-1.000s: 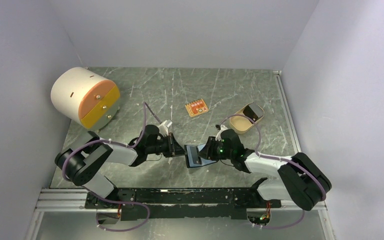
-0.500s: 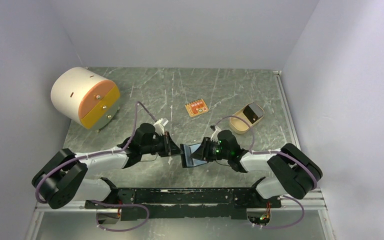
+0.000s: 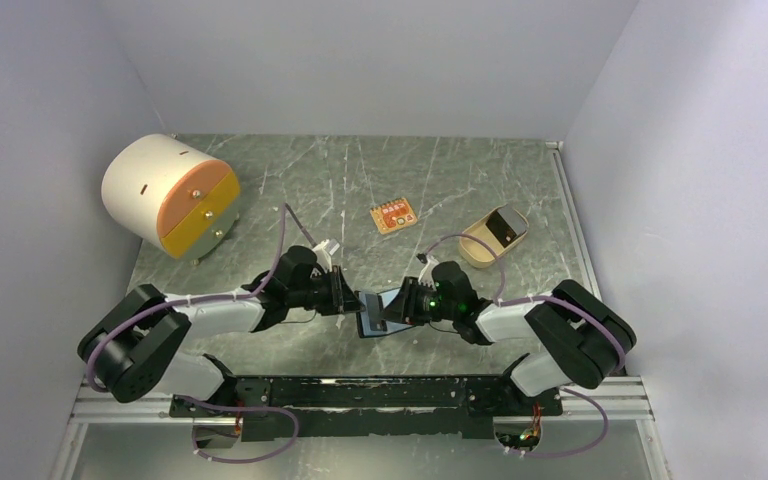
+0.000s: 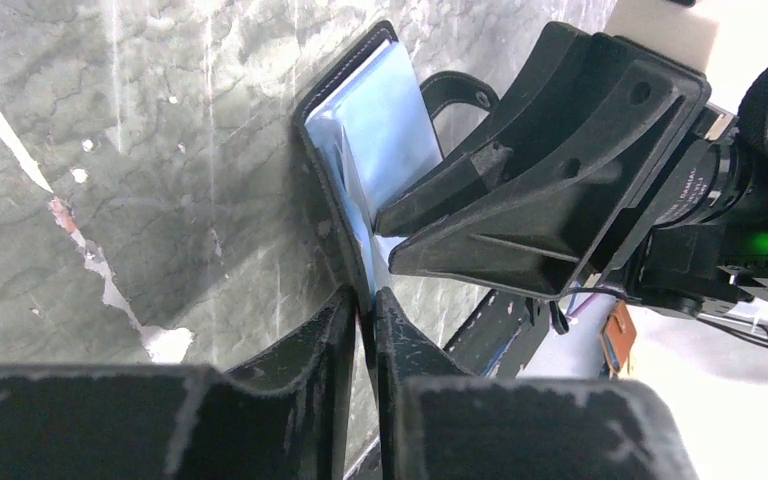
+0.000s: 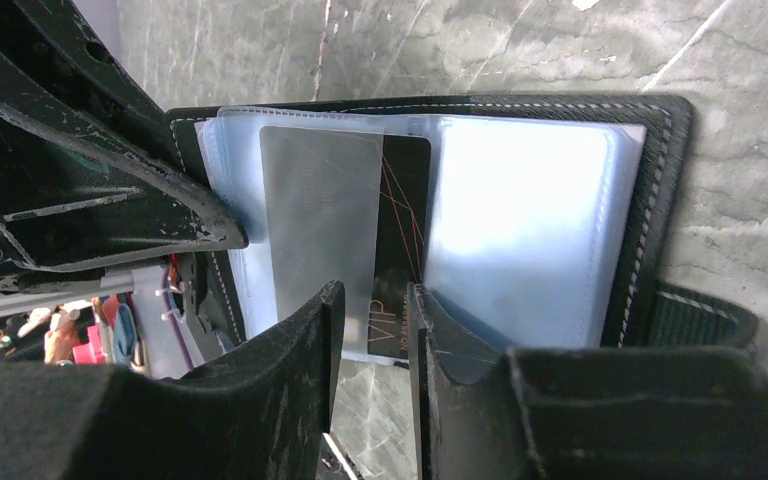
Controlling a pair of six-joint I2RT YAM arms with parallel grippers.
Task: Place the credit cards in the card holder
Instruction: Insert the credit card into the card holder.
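Pinching the card holder's point(image 5: 660, 200) edge, the left gripper's point(image 3: 348, 297) jaws stand nearly closed. At its three o'clock the right gripper point(image 5: 372, 320) clamps a credit card point(image 5: 345, 220) half slid into it. A second card point(image 3: 507, 224) waits in the tray point(image 3: 475, 250), two o'clock.

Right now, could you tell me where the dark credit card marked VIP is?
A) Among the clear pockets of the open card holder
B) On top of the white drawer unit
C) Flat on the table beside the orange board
A: the right wrist view shows the VIP credit card sitting among the clear pockets of the open black card holder.
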